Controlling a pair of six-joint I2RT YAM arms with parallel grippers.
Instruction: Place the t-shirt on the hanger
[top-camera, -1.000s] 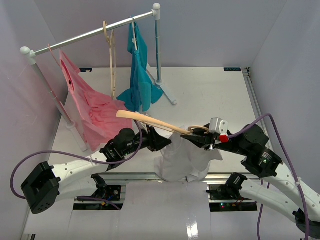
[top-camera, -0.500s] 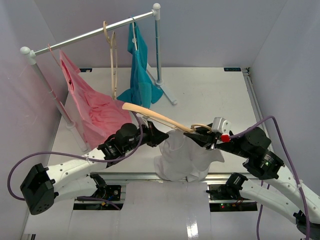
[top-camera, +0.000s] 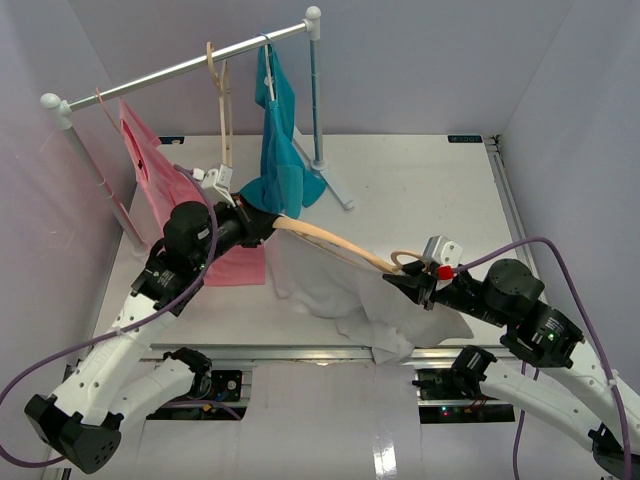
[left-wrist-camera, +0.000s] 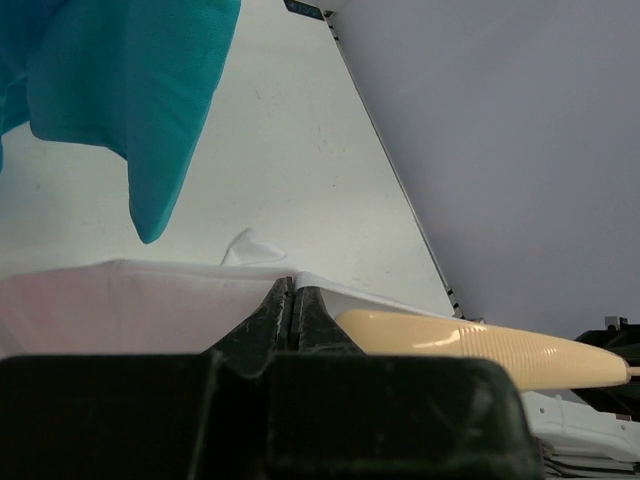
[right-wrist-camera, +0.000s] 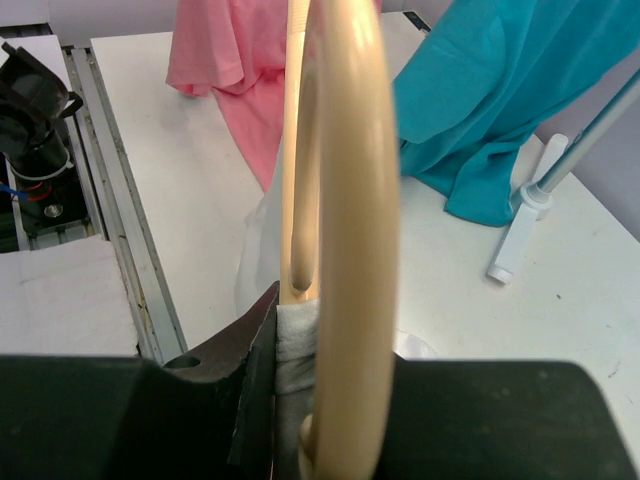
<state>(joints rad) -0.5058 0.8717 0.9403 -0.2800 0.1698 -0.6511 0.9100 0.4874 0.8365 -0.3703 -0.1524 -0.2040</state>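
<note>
Pale table (top-camera: 420, 190) beneath wrinkled white t-shirt (top-camera: 312, 282), along beige hanger (top-camera: 335, 245).

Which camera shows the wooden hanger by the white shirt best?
The top external view: the hanger shows its long arm and hook together, against the t-shirt. The left wrist view catches only one arm tip; the right wrist view the hook, very close, and part of an arm behind it.

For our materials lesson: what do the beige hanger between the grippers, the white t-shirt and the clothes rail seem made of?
The hanger is probably wood, with a smooth pale finish and a slight sheen, though plastic is possible. The t-shirt is soft matt cloth; it wrinkles and drapes. The rail is likely metal tube, silvery with bright highlights.
</note>
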